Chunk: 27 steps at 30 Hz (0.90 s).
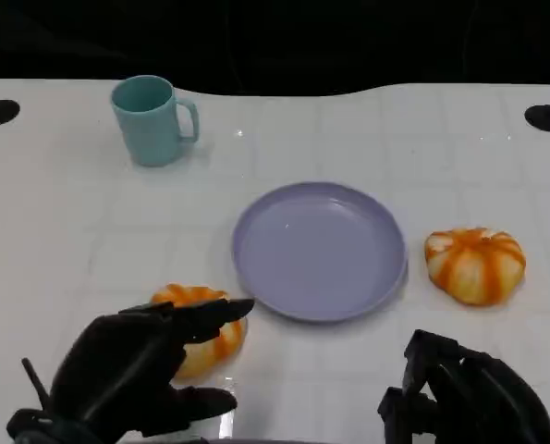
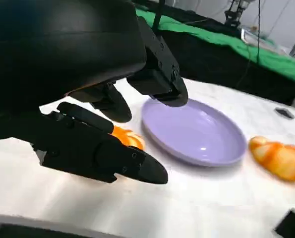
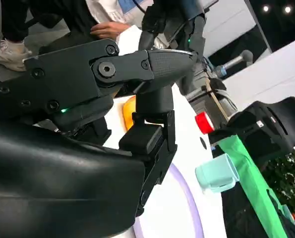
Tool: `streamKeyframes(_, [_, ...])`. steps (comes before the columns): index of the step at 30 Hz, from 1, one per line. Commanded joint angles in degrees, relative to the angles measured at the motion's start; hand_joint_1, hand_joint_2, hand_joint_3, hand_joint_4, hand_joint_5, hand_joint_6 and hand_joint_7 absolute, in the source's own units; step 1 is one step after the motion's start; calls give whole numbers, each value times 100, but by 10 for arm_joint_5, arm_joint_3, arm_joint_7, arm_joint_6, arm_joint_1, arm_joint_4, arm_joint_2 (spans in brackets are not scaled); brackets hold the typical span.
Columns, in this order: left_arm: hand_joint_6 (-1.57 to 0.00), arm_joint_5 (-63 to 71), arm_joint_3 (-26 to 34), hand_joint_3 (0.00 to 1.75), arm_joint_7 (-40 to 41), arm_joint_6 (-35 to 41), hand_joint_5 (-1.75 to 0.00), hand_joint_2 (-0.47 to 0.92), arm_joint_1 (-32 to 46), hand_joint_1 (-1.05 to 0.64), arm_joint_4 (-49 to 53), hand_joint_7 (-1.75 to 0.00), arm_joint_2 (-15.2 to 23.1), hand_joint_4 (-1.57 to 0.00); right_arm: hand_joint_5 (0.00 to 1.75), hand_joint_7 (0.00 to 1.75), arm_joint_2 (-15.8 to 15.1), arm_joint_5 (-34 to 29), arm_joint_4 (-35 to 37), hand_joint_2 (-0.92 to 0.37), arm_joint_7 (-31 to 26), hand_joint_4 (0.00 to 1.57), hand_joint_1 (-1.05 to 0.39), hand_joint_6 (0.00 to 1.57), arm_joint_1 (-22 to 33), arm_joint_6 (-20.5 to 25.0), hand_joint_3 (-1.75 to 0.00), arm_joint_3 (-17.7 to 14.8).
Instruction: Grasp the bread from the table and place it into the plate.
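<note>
In the head view, a lavender plate sits mid-table. One orange-striped bread roll lies on the table just beside the plate's near-left rim, partly covered by the left hand, whose fingers are spread over it without visibly clamping it. A second bread roll rests on the table just right of the plate. A teal mug stands far left. The right hand hovers low at the near edge; whether its fingers are apart I cannot tell.

The left wrist view shows the left hand's fingers parted around the near roll, the plate beyond it, and the other roll past the plate.

The right wrist view shows the right hand holding nothing, the mug and a person's hand.
</note>
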Motion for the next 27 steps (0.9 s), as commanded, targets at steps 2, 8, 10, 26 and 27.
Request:
streamKeyframes(2, [-36,109,-22,0,-8,32,-23,83,-14,-51,-26,0,25,-40,160,138,-5,-1,1,-92,1,90,-73,80,-3,-6,-24,-3])
streamKeyframes(8, [-22,229,-59,0,-44,83,-16,79,-40,-54,-24,0,21,-28,160,138,-3,1,5,-92,1,90,-73,80,-8,-4,-24,-4])
streamKeyframes(10, [-21,256,-70,0,-45,96,-15,79,-49,-55,-16,0,15,-27,160,138,-3,2,5,-92,1,90,-73,79,-8,-4,-24,-4])
streamKeyframes(26, [-19,302,-118,1,-65,169,-11,78,-150,-47,134,0,-16,-27,159,138,-4,6,14,-92,10,90,-72,79,-11,-9,-23,-7])
streamKeyframes(27, [-18,298,-121,1,-67,173,-10,78,-158,-48,149,0,-18,-27,159,138,-4,6,15,-92,11,90,-72,79,-11,-9,-23,-7])
